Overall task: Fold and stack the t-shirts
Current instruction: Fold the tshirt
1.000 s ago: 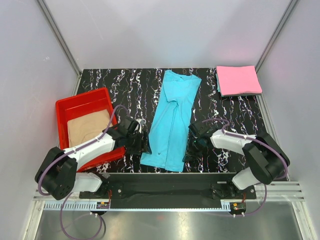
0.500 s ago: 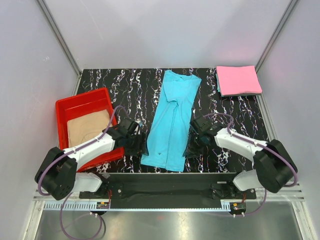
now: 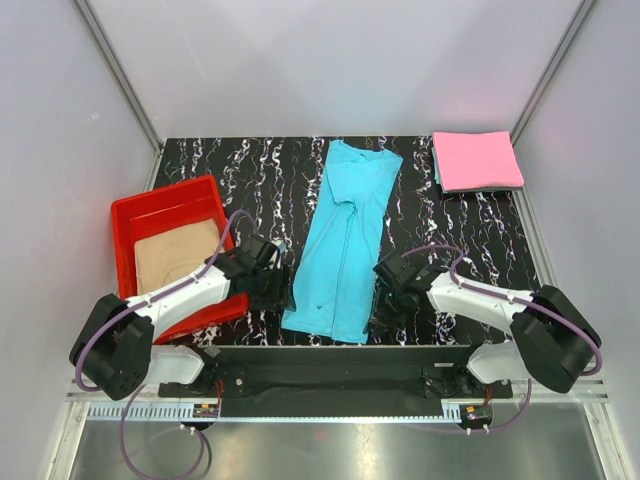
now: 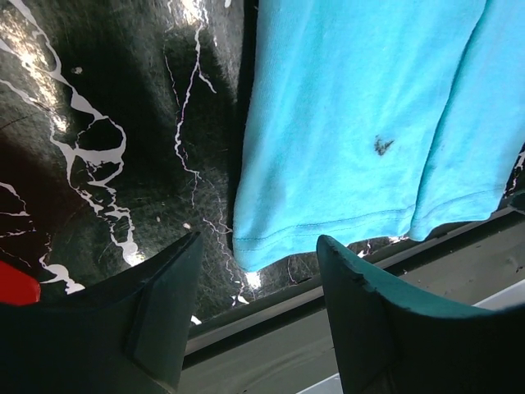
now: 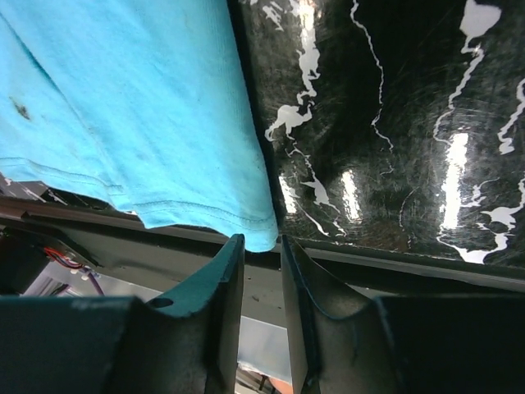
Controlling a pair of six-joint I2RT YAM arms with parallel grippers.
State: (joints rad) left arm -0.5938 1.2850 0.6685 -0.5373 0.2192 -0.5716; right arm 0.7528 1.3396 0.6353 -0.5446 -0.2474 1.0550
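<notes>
The turquoise-blue t-shirt (image 3: pixel 345 240) lies in a long narrow fold down the middle of the table, its hem at the near edge. My left gripper (image 3: pixel 283 295) is open beside the hem's left corner; in the left wrist view (image 4: pixel 258 246) the corner (image 4: pixel 254 250) sits just ahead of the wide jaws. My right gripper (image 3: pixel 380 318) is at the hem's right corner; in the right wrist view (image 5: pixel 258 240) the jaws stand a narrow gap apart with the corner tip (image 5: pixel 261 234) at the fingertips, not pinched. The pink t-shirt (image 3: pixel 476 160) lies folded at the back right. The tan-beige t-shirt (image 3: pixel 175 255) lies in the tray.
A red plastic tray (image 3: pixel 165 195) stands at the left, against my left arm. The black marbled table (image 3: pixel 250 180) ends in a metal rail (image 3: pixel 340 360) just below the shirt hem. Grey walls close in the back and both sides.
My right gripper has moved toward the near edge, down along the shirt's right side to its hem corner. The left gripper has barely moved. The shirts lie as before.
</notes>
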